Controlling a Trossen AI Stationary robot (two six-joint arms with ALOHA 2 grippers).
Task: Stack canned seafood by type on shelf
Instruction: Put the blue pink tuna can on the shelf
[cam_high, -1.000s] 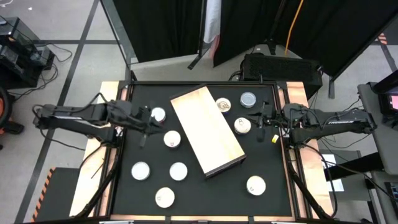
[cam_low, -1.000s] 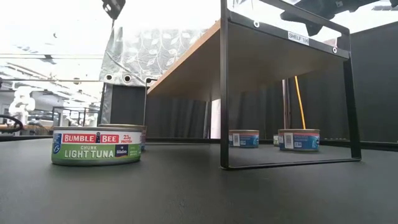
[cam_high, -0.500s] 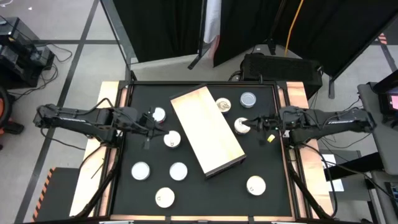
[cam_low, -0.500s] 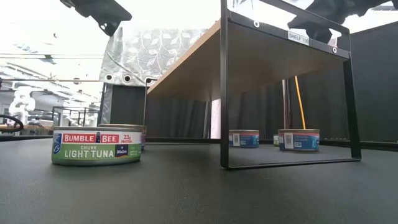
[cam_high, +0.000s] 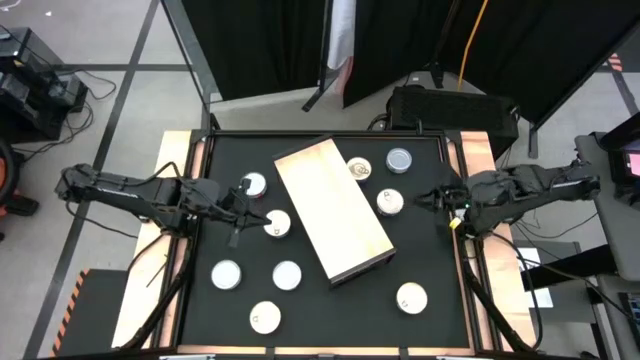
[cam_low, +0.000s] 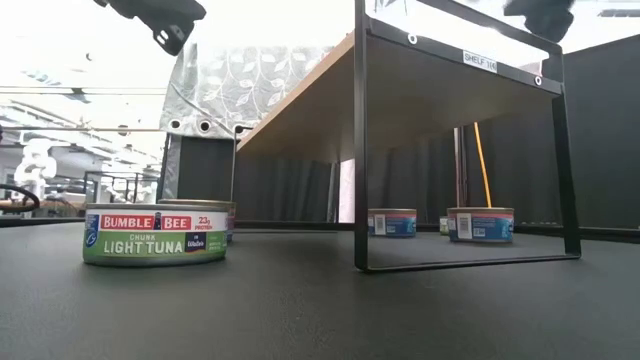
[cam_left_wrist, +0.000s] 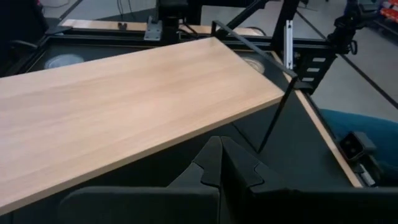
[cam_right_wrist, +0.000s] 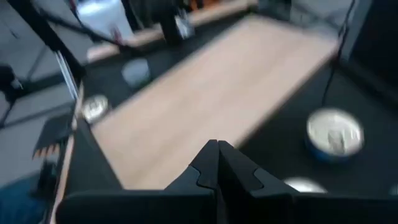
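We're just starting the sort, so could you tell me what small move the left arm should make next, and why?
Probably open the left gripper and lower it over the nearest can: its fingers are shut and empty, and the shelf top is bare.

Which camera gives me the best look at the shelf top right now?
The high view: the whole shelf top shows, bare, with cans around it on the table. The left wrist view shows most of the board at a slant, the right wrist view a blurred stretch, and the low view only its underside and black frame.
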